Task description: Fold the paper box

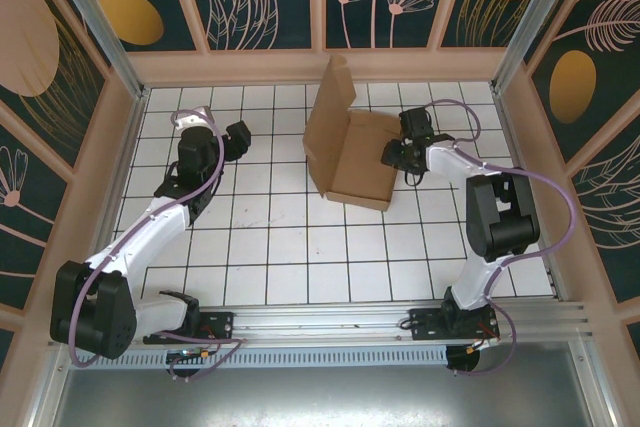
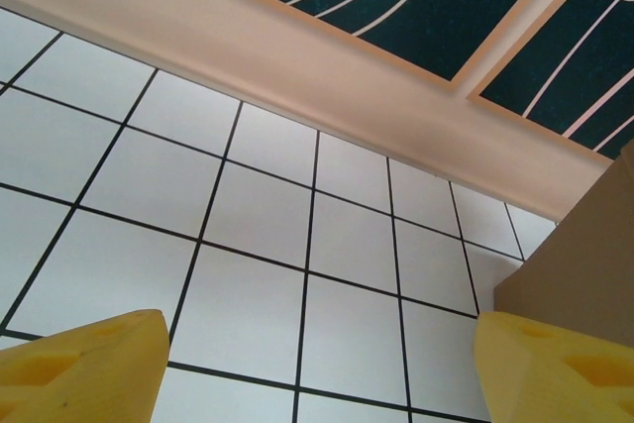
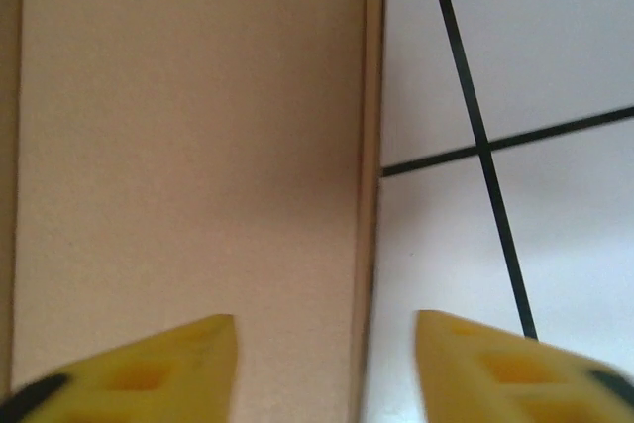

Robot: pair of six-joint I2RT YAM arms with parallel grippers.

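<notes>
The paper box point(image 1: 350, 162) is sitting on the tiled table point(image 1: 270, 247) in the upper middle of the top view. Its shallow tray is lying flat, and a tall flap is standing up along the tray's left edge. The top of that flap is showing against the pale ledge point(image 1: 250, 67) at the back.

The right gripper point(image 1: 398, 154) is sitting at the tray's right edge. In the right wrist view its jaws are standing apart, one yellow finger point(image 3: 158, 369) over the cardboard and the other over white tile. The box's straight edge point(image 3: 369, 146) is running up the frame between them, and neither finger is pressing on it.

The left gripper point(image 1: 237, 140) is hovering left of the box, well apart from the standing flap, with bare tiles between them. In the left wrist view its jaws point(image 2: 317, 344) are spread wide with nothing between them, and a brown corner of the box point(image 2: 584, 255) is showing at the right edge.

Open tiles are lying across the lower half of the top view, between the box's near edge and the arm bases.
</notes>
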